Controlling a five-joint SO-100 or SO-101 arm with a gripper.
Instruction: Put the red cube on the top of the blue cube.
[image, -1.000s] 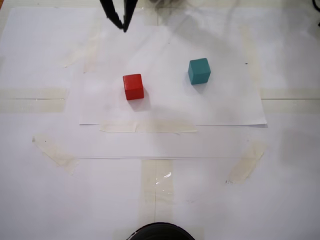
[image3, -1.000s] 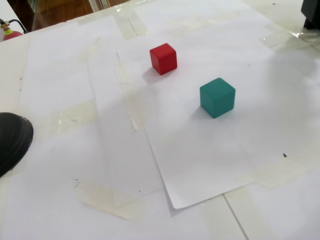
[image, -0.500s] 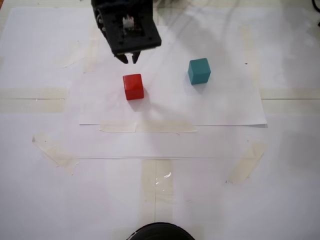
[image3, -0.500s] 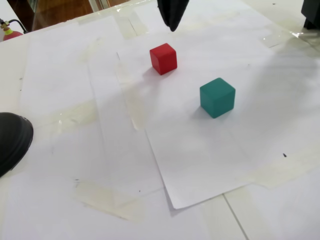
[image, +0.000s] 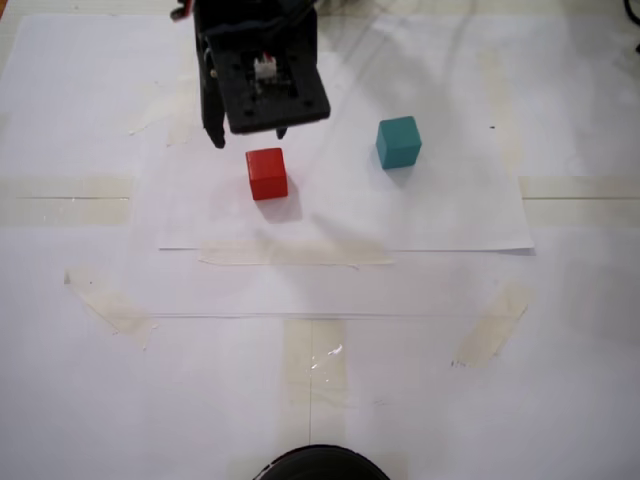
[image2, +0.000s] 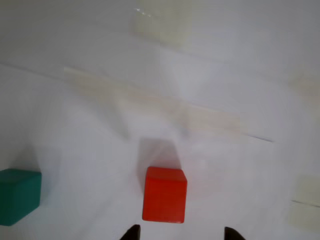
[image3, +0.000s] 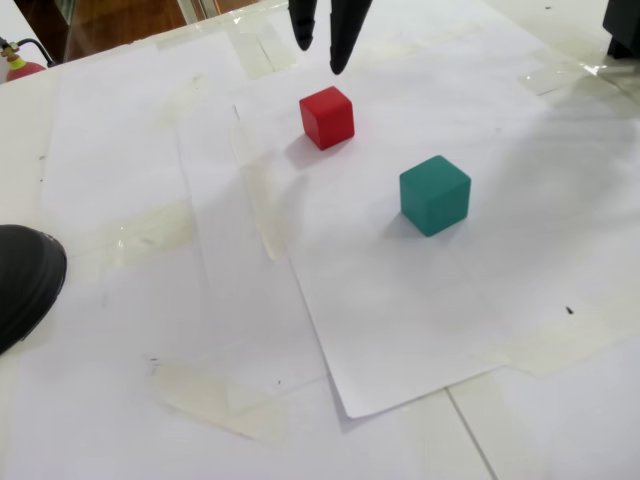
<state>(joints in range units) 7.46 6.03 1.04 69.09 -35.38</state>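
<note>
The red cube (image: 266, 173) sits on the white paper, left of the blue (teal) cube (image: 398, 142), and the two stand apart. My black gripper (image: 248, 137) hovers just behind and above the red cube, open and empty. In the wrist view the red cube (image2: 165, 195) lies just ahead of the gap between my two fingertips (image2: 132, 232), with the teal cube (image2: 17, 196) at the left edge. In the other fixed view the gripper (image3: 322, 45) hangs above the red cube (image3: 327, 117), and the teal cube (image3: 435, 195) is nearer the camera.
A white paper sheet (image: 450, 215) is taped onto the white table with several tape strips (image: 295, 253). A black rounded object (image: 318, 462) sits at the near table edge and also shows in the other fixed view (image3: 25, 280). A dark object (image3: 622, 30) stands at the far corner.
</note>
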